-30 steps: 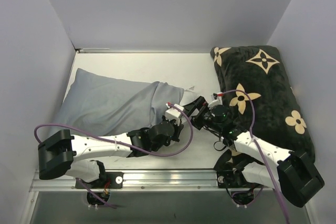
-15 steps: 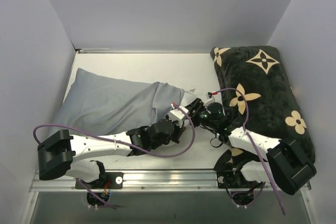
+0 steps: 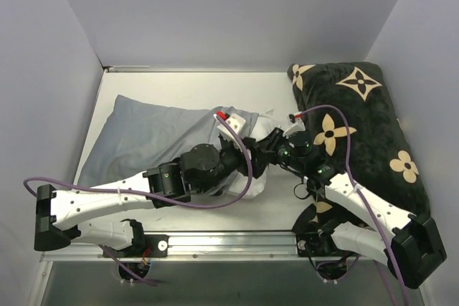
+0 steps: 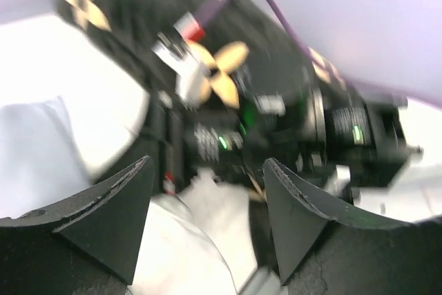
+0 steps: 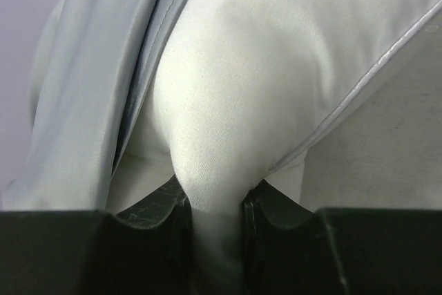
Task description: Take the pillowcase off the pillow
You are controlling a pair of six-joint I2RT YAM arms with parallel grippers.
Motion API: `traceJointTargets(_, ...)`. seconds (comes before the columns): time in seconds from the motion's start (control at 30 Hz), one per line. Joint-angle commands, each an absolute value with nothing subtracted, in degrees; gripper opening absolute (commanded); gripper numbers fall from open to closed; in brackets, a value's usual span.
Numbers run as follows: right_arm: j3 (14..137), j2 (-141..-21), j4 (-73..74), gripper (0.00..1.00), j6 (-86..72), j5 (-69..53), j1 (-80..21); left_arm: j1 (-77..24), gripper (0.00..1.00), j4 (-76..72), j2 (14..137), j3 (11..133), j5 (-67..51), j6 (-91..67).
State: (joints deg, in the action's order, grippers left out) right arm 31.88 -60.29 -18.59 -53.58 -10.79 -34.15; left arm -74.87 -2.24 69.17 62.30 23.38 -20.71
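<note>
- One pillowcase (image 3: 143, 134), blue-grey, is lying toward 9 o'clock on the table (image 3: 193, 87) and covering most of the one pillow (image 5: 276, 67). The pillow's white end is showing at the 3 o'clock opening.
- Two grippers are meeting at that opening, mid-table.
- Right gripper (image 5: 215, 205) is pinching a fold of white pillow fabric, jaws clamped on it.
- Left gripper (image 4: 207, 170) is facing the right one, fingers apart and gripping nothing.
- One black cushion (image 3: 358, 120) with beige flowers is lying at 2 to 4 o'clock.
</note>
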Motion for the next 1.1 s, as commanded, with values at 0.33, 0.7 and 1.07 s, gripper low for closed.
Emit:
traceJointTargets(0.33,44.5,-53.0,-6.0,0.0,-43.4,-3.5,-33.8,-65.2,0.79,28.2,78.8,83.7,29.6,-17.6)
traceJointTargets(0.7,53.7,-53.3,-0.6,0.0,-41.0,-2.6,-33.9,-61.4,0.19,35.5,81.1,84.9,36.0,-19.7)
traceJointTargets(1.07,58.6,-47.7,7.5,0.0,-39.1,0.6,-30.5,-43.5,0.0,29.0,69.8,64.5,39.9,-33.2)
